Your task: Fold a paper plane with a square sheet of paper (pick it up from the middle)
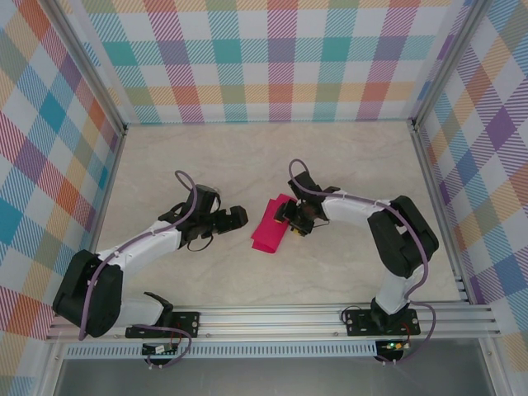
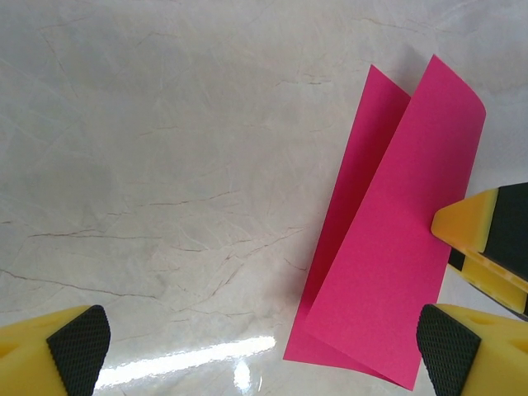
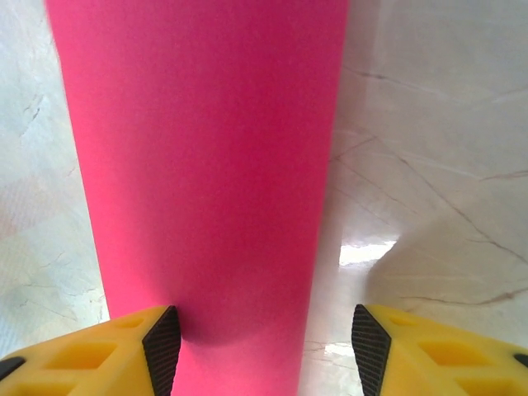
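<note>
Right wrist: half-folded pink sheet (image 3: 206, 165) lies between spread jaws of right gripper (image 3: 264, 340), against one pad (flap looks loose). Left gripper (image 2: 264, 351) spread wide beside it; I'd press the crease flat.

- The left claw (image 2: 264, 351) stood wide open, with nothing between its black pads (image 2: 78, 351).
- The paper (image 2: 388, 239) lay ahead and to the right, folded over on itself, its upper layer lifted slightly off the lower one.
- Its near corner sat just beside the claw's right pad.
- A finger (image 2: 474, 224) of the right claw (image 2: 488, 252) touched the paper's right edge.
- The table (image 2: 165, 165) ahead and left was pale marble.
</note>
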You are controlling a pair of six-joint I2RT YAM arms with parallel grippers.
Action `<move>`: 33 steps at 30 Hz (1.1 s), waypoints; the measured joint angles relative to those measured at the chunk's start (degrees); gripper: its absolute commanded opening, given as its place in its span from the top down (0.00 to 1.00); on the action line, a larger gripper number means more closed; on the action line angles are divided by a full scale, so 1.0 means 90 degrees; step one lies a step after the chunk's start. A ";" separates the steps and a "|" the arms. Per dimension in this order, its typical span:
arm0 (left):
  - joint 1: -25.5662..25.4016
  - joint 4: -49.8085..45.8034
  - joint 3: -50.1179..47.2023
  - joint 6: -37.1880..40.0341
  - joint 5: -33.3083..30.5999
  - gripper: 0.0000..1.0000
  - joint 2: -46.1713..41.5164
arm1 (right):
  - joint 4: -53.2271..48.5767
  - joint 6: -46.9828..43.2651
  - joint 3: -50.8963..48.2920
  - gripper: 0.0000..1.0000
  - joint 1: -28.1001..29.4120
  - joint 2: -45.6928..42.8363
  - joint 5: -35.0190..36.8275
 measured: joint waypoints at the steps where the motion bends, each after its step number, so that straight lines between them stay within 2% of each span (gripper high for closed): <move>1: 0.0002 0.0000 0.0000 0.0005 0.0002 0.02 0.0019 | -0.0095 -0.0039 0.0097 0.39 0.0019 0.0051 0.0041; 13: 0.0002 0.0010 0.0090 0.0058 0.0002 0.04 0.0109 | -0.1078 -0.0809 0.0855 0.36 0.0155 0.0515 0.0257; 33: 0.0002 0.0153 0.0109 0.0124 0.0124 0.13 0.0231 | -0.1639 -0.1127 0.1348 0.36 0.0155 0.0918 0.0253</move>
